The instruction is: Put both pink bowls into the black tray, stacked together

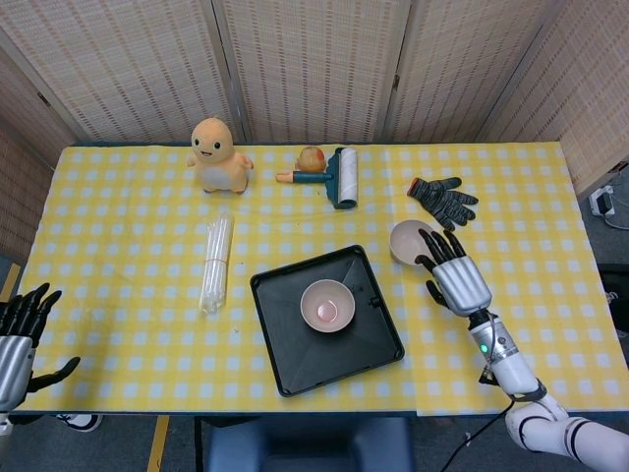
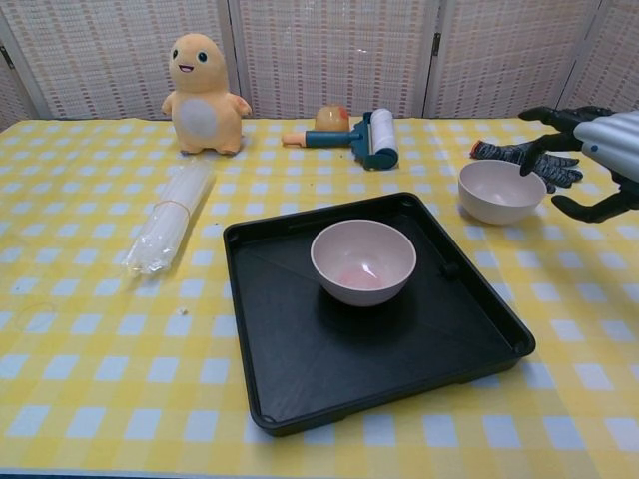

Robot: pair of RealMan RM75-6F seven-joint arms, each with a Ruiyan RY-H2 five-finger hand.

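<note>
Your left hand [image 1: 22, 339]: cut off at frame edge, fingers spread, empty. Right hand [image 1: 454, 272]: released, partly covering second pink bowl [image 1: 408, 241] on surface. First pink bowl [image 1: 327, 305]: upright in black tray [image 1: 295, 359].

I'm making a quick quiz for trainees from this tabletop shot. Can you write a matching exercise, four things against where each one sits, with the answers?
Things:
1. pink bowl with a reddish spot inside
2. second pink bowl
3. black glove
4. bundle of clear tubes

Places:
A. on the cloth left of the black tray
B. inside the black tray
C. at the far right of the table, beyond the second bowl
D. on the cloth just right of the tray, under the fingertips of the right hand

Pairs: 1-B, 2-D, 3-C, 4-A
</note>
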